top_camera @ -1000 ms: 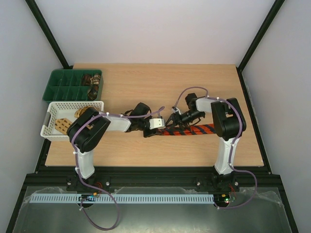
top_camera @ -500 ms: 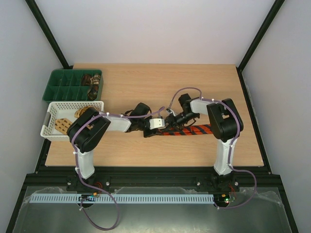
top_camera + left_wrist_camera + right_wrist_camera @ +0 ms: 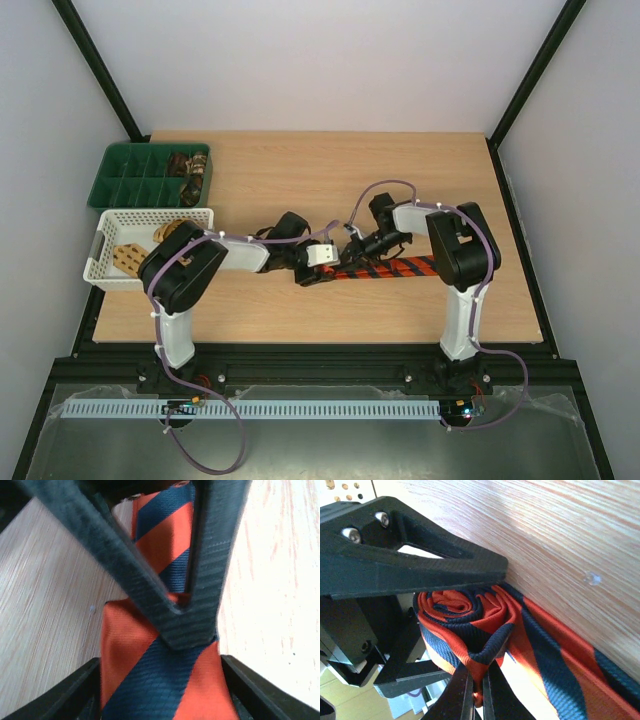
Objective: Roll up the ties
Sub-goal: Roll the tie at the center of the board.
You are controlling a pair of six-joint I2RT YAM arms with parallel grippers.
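Observation:
One of the ties, a red-and-dark-striped tie (image 3: pixel 395 268), lies flat across the table's middle with its left end rolled up. The roll (image 3: pixel 452 607) sits between both grippers. My right gripper (image 3: pixel 477 672) is shut on a raised fold of the tie's outer wrap. From above it (image 3: pixel 350 257) reaches in from the right. My left gripper (image 3: pixel 160 702) stands open, its fingers (image 3: pixel 75 692) on either side of the tie (image 3: pixel 160 545). From above, the left gripper (image 3: pixel 318 276) meets the roll from the left. The right gripper's fingers (image 3: pixel 130 565) cross in front.
A green compartment tray (image 3: pixel 125 180) at the back left holds brown rolled ties (image 3: pixel 190 170). In front of it stands a white lattice basket (image 3: pixel 105 268) with tan ties (image 3: pixel 130 255). Black frame posts border the table.
My right gripper has moved left to the roll and shut on a fold of the tie. My left gripper has opened around the roll.

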